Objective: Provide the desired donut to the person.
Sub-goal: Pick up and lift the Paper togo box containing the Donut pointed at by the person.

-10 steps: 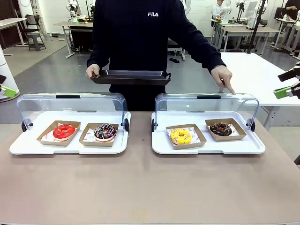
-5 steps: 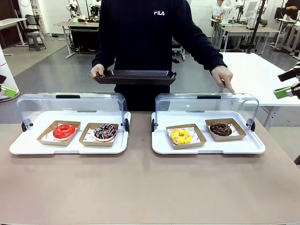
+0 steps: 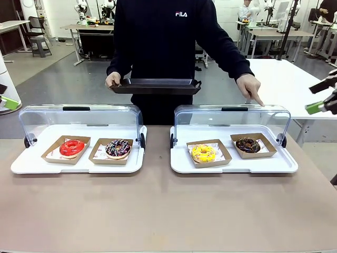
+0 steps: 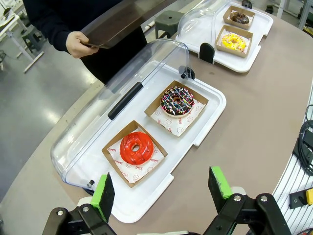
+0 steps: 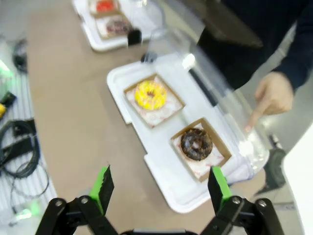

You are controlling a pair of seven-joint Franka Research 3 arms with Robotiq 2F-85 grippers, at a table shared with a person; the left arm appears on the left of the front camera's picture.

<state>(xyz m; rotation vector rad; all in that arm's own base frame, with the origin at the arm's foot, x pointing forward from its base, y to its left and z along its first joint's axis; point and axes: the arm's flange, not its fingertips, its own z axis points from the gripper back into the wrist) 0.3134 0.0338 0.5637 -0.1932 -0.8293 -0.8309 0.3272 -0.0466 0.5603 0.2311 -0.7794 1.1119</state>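
Observation:
The person [image 3: 163, 37] stands across the table holding a dark tray [image 3: 155, 86] in one hand. The other hand [image 3: 250, 85] points a finger onto the right clear cover, above a dark chocolate donut [image 3: 248, 145] [image 5: 196, 144]. A yellow donut [image 3: 204, 153] [image 5: 150, 94] lies beside it. On the left tray sit a red donut [image 3: 71, 147] [image 4: 137, 148] and a sprinkled chocolate donut [image 3: 118, 148] [image 4: 177, 101]. My left gripper [image 3: 5, 96] [image 4: 161, 191] hangs open above the left tray's near end. Open too, my right gripper [image 3: 320, 97] [image 5: 160, 188] hovers off the right tray's end.
Each donut rests in a brown paper boat on a white tray [image 3: 79, 167] [image 3: 234, 168] with its clear hinged cover [image 3: 79, 118] [image 3: 231, 118] swung back. Bare tabletop [image 3: 168, 211] stretches in front. Cables [image 5: 19, 152] lie off the table's end.
The person has shifted slightly right with the dark tray. My right gripper has sunk a little at the picture's edge. The pointing hand stays put.

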